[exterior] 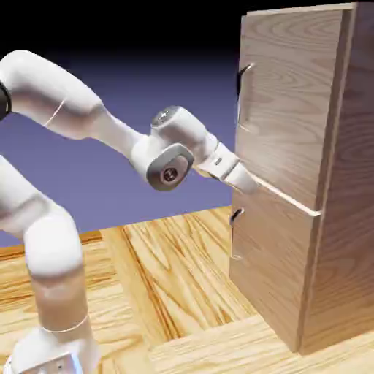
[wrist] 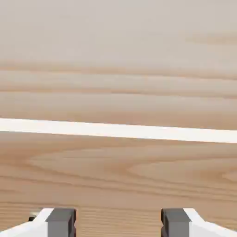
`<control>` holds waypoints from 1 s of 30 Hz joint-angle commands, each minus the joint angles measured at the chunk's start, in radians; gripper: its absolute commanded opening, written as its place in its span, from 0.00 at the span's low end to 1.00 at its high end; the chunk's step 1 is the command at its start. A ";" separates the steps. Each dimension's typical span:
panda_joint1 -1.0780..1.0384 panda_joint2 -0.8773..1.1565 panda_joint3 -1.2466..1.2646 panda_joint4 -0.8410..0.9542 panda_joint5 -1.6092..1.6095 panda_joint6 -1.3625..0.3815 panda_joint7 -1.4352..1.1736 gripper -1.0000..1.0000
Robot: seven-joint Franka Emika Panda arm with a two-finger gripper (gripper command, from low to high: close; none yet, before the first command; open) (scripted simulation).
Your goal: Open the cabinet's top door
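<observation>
Our grey-tipped white gripper [wrist: 119, 223] stands released, and we judge the slim metal bracket handle [exterior: 240, 79] on the tall wood-grain top door [exterior: 292, 102] lies above it.

Wood tabletop [exterior: 175, 270], parquet-like — light yellow-tan panels with brown grain streaks, grain direction changing from panel to panel. Panel joins show as straight lines, some slanting, one running across the lower part toward the cabinet. Far edge slopes gently up toward the exterior view's right; darker orange-brown patches near that edge on the exterior view's left. Surface looks paler, brighter toward the bottom. Tall wood-grain cabinet [exterior: 292, 146] stands upright on it at the exterior view's right, bottom edge down on the wood. White robot base [exterior: 55, 358] sits at lower left, partly cut off by the frame — well apart from the cabinet.
</observation>
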 commanded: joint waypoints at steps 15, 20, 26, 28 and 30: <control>-0.285 -0.240 0.280 0.080 0.653 -0.098 -0.355 0.50; -0.380 -0.320 0.373 0.107 0.870 -0.130 -0.473 0.50; -0.494 -0.417 0.485 0.139 1.131 -0.169 -0.615 0.50; -0.533 -0.449 0.522 0.150 1.218 -0.182 -0.663 0.50; -0.571 -0.481 0.560 0.160 1.305 -0.195 -0.710 0.50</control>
